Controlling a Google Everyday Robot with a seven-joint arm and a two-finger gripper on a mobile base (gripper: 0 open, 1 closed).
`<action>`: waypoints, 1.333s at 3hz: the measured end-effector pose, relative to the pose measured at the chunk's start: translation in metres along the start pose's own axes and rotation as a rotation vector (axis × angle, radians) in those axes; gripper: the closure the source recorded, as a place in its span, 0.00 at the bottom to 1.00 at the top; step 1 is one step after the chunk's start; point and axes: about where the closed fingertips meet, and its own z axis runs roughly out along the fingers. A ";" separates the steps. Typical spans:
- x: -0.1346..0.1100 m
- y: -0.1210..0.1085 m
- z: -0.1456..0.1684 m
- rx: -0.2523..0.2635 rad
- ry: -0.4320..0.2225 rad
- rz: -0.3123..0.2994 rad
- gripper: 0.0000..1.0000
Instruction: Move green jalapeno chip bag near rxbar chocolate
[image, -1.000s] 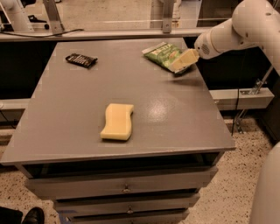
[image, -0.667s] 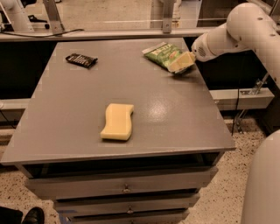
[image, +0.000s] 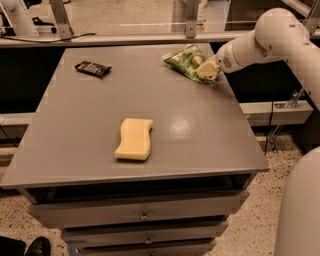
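The green jalapeno chip bag (image: 184, 60) lies crinkled near the table's far right corner. My gripper (image: 208, 70) comes in from the right on the white arm (image: 260, 42) and sits at the bag's right end, touching or overlapping it. The rxbar chocolate (image: 93, 68), a small dark flat bar, lies at the far left of the grey table (image: 90, 125), well apart from the bag.
A pale yellow wavy sponge (image: 134, 138) lies in the middle of the table toward the front. Drawers (image: 145, 215) run under the front edge. A rail (image: 125, 39) runs behind the table. A shoe (image: 37, 246) shows at the bottom left.
The arm's upper part has swung a little left and closer. The gripper stays at the bag's right end. The bag has crumpled at that end; bar and sponge have not visibly moved.
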 end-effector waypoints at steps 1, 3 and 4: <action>-0.013 0.005 -0.002 -0.009 -0.037 -0.021 0.87; -0.071 0.029 -0.012 -0.044 -0.158 -0.077 1.00; -0.104 0.049 -0.010 -0.075 -0.211 -0.109 1.00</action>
